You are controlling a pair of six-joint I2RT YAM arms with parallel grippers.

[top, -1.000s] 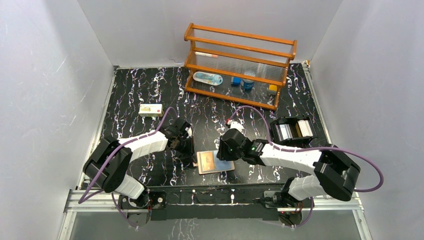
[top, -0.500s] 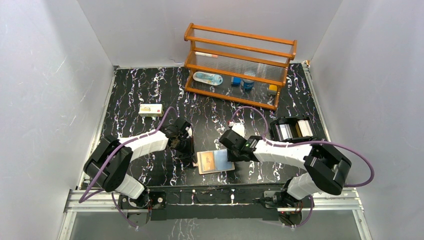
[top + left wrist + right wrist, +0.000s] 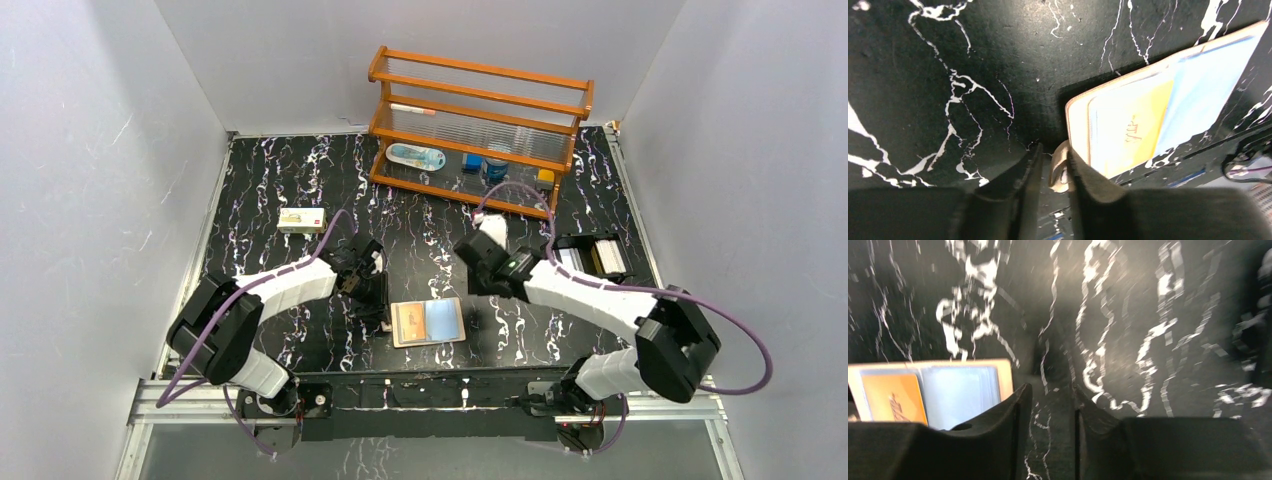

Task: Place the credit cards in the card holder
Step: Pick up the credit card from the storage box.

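Note:
The tan card holder [image 3: 428, 341] lies open and flat near the table's front edge. A yellowish card [image 3: 409, 321] lies on its left half and a light blue card [image 3: 443, 319] on its right half. My left gripper [image 3: 383, 312] is at the holder's left edge; in the left wrist view [image 3: 1053, 152] it is opening around the holder's tan strap tab [image 3: 1059, 170], beside the yellowish card [image 3: 1133, 131] and the blue card [image 3: 1208, 85]. My right gripper [image 3: 474, 282] hangs above bare table to the holder's right, slightly open and empty [image 3: 1053, 387]; the holder [image 3: 1005, 377] lies to its left.
A wooden rack [image 3: 480, 130] with small items stands at the back. A small white box [image 3: 301, 219] lies at the left. A black open box of white cards [image 3: 590, 258] sits at the right, close behind the right arm.
My right gripper has left the card holder's right edge and moved up and back to the right. The blue card now shows fully. The left arm has not moved.

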